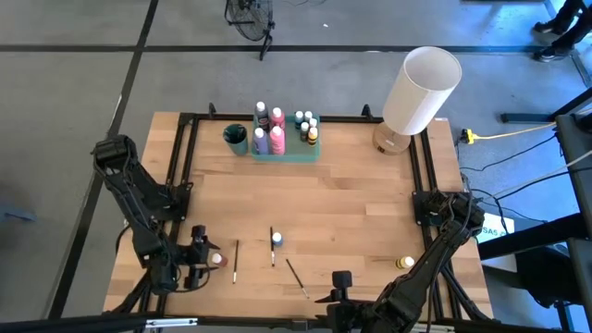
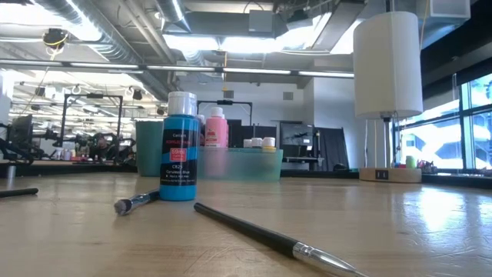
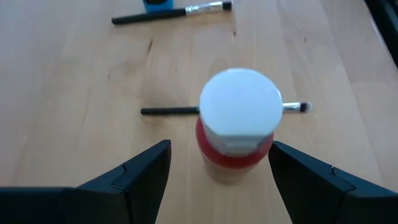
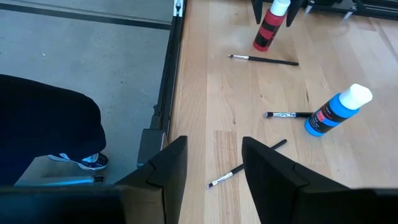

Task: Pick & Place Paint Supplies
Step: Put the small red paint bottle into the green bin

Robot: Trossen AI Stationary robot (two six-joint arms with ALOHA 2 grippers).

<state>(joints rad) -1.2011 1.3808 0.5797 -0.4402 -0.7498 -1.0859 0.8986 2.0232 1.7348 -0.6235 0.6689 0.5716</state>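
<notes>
With your left gripper [image 3: 217, 168] spread wide around the upright red plastic paint bottle with the white cap [image 3: 237, 124] near the wooden counter's [image 1: 351, 194] front left edge, you're at the grasp: clench, lift straight; right gripper [image 4: 214, 165] waits half-parted, empty

Looks like a robotics lab or industrial workspace: exposed ceiling ducts [image 2: 84, 35], strip lights, more test rigs [image 2: 84, 123] behind, concrete floor [image 1: 74, 83], wooden surface [image 1: 305, 199] in black framing.
</notes>
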